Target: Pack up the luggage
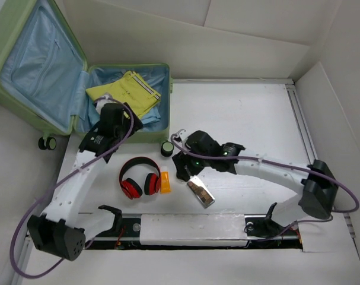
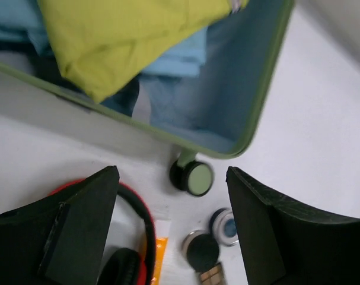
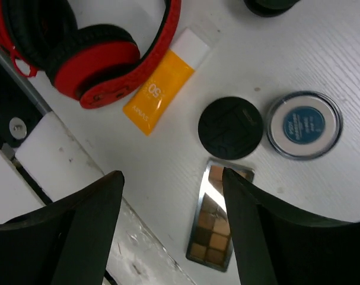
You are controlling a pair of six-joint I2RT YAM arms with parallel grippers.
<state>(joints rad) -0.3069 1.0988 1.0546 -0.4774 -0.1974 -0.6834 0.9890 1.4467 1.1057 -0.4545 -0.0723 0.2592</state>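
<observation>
Bright, even overhead light; soft shadows; wrist views slightly blurred.

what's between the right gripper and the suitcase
Only a strip of table and the suitcase's own caster wheel lie between the right gripper and the suitcase. The left gripper hovers open at its near rim, further left, and could crowd a drop there.

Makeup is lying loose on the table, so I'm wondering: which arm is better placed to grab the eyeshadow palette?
Probably the right: the right gripper, open, hangs over the palette, while the left gripper sits up at the suitcase rim.
</observation>
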